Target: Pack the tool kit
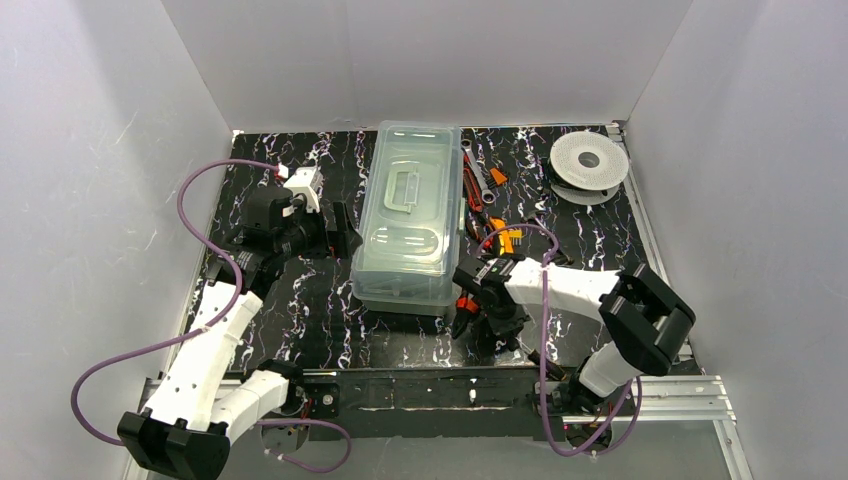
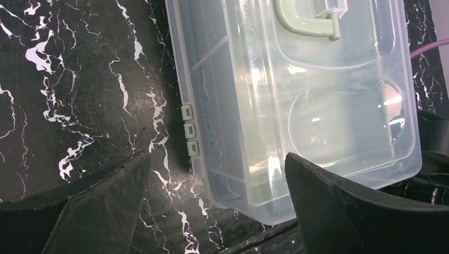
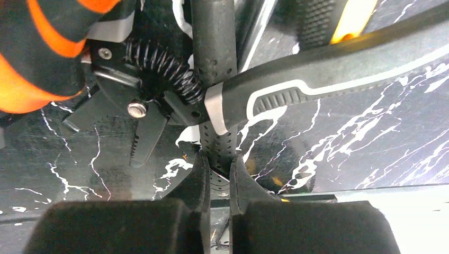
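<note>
The tool kit (image 1: 410, 215) is a pale green box with a clear lid, lying shut in the middle of the black marbled table. Its green handle (image 2: 310, 24) and side clasps (image 2: 189, 129) show in the left wrist view. My left gripper (image 1: 340, 235) is open beside the box's left side, well above the table. My right gripper (image 1: 470, 318) is low at the box's near right corner. In the right wrist view the right gripper (image 3: 217, 164) is shut on a black dotted tool handle (image 3: 213, 79).
Orange-handled wire strippers (image 3: 132, 106) with a spring and a black-and-grey handle (image 3: 328, 74) lie against the held handle. More hand tools (image 1: 490, 210) are strewn to the right of the box. A round white spool (image 1: 589, 163) sits at the back right. White walls enclose the table.
</note>
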`<state>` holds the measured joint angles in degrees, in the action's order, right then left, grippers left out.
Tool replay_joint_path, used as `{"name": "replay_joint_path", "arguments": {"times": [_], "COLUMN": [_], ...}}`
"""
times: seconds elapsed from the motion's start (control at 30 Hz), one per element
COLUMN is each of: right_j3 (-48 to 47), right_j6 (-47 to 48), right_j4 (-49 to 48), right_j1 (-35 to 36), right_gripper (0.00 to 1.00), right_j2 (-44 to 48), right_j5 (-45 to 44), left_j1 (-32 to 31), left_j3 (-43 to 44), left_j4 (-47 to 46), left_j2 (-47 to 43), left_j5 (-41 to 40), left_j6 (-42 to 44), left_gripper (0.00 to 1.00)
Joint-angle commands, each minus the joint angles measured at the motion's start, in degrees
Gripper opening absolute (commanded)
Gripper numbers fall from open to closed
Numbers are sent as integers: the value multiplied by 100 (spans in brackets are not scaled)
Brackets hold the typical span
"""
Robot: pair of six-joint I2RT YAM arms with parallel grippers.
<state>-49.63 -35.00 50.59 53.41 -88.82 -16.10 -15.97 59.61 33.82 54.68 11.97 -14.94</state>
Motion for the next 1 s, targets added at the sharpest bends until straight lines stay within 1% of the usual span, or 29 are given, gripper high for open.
{"name": "replay_joint_path", "arguments": {"times": [0.0,0.17,0.27,0.33,0.43,0.53,0.6,0.8,0.83,0.87,0.9,0.93,0.97], "right_j3": [-84,-153,-226,-244,-351,-611,-952,-2162,-2311,-2444,-2522,-2545,-2540], "right_j6": [-419,-171,100,364,824,1136,1263,1461,1473,1474,1468,1470,1436], "right_j4": [-225,-456,-641,-897,-1360,-1722,-1780,-1582,-1480,-1387,-1304,-1276,-1271], "right_j1": [-50,-118,-337,-575,-1217,-1771,-2002,-2251,-2275,-2308,-2320,-2325,-2327], "right_gripper": [1,1,1,1,1,1,1,1,3,16,35,50,61], "right_j2": [514,1160,1483,1659,1708,1462,1155,201,51,-85,-181,-225,-230], "right_j5": [-364,-745,-799,-700,-254,155,248,314,379,434,478,497,481], "left_j1": [-2,4,1,5,-3,2,3,-2,3,1,4,3,3], "left_j3": [42,95,77,69,81,65,62,62,67,68,68,72,69], "left_j4": [14,53,52,51,45,17,10,7,14,31,46,61,69], "left_j2": [-99,-62,-42,-50,-45,-33,-20,7,-4,-8,-17,-21,-34], "left_j5": [-121,-118,-82,-88,-100,-86,-65,-53,-63,-80,-97,-119,-142], "left_j6": [133,141,114,111,123,114,114,114,114,121,127,135,135], "left_gripper": [98,98,98,98,98,98,98,98,98,98,98,98,98]}}
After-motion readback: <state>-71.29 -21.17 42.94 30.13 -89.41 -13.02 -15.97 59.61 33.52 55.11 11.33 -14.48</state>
